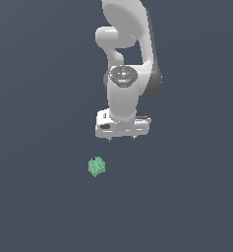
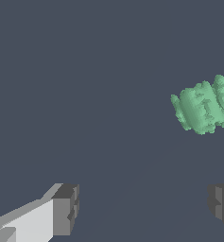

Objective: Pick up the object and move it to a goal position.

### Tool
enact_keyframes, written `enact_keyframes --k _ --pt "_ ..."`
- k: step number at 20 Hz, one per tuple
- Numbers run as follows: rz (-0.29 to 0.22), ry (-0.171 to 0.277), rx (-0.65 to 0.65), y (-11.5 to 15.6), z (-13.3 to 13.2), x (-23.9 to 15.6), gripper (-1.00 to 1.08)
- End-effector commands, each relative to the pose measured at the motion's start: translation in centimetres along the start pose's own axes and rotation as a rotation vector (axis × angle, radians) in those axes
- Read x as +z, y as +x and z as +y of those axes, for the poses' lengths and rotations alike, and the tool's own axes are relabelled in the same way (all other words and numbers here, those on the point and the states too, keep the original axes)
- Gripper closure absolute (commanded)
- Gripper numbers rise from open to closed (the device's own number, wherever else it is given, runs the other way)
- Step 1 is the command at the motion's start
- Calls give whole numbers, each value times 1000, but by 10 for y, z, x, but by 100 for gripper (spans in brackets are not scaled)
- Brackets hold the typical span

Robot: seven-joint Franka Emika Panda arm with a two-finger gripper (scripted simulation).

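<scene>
The white two-fingered gripper (image 1: 122, 138) hangs spread wide and empty. The small mint-green lumpy object (image 1: 97, 166) lies at its seven o'clock in the exterior view, untouched; grasp and carry both remain.

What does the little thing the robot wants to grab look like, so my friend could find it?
Find the big white robot arm hanging over the plain dark grey floor. Just below its open gripper, toward the exterior view's left, lies the object. It is a tiny mint-green lump with bumpy knobs, the only coloured thing there.
</scene>
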State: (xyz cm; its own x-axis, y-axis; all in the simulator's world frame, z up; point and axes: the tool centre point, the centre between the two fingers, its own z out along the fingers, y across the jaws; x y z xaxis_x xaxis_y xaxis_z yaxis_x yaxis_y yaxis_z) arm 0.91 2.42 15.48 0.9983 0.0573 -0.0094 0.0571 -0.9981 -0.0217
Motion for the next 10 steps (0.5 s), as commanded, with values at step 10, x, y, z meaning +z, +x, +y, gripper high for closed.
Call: enact_keyframes --k 10 --pt "3 -10 -165 32 45 21 -92"
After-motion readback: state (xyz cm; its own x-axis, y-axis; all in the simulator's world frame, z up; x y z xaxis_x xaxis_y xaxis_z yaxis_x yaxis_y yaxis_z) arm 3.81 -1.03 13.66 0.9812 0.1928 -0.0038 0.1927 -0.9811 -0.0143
